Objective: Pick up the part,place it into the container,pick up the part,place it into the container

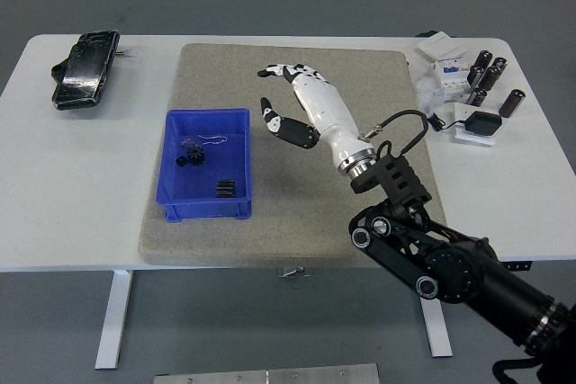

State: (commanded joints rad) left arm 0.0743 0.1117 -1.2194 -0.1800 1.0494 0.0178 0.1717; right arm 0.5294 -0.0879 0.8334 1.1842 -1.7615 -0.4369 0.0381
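1. You will find no brand, label or writing that can be read: the white boxes [447,67] at the far right corner carry print, but it is too small to make out.
2. Your right hand [304,102] hovers over the grey felt mat [297,204], to the right of the blue container [176,204] and clear of it. Its fingers [281,70] are spread and point toward the far left, the thumb [274,119] hangs apart below them, and the hand holds nothing and touches nothing.
3. Your right arm [432,254] comes in from the lower right corner, black, with a cable looping at the wrist.
4. Your left hand does not show.
5. The parts lie inside the container: a dark gear-like part [190,153] near the middle left, another black part [225,189] toward the near right, and a thin wire piece [212,139] near the far wall.
6. On the white table [72,186] you also have a black glossy device [85,69] at the far left, dark cylinders [490,74] at the far right, and a black adapter [479,123] just near them.
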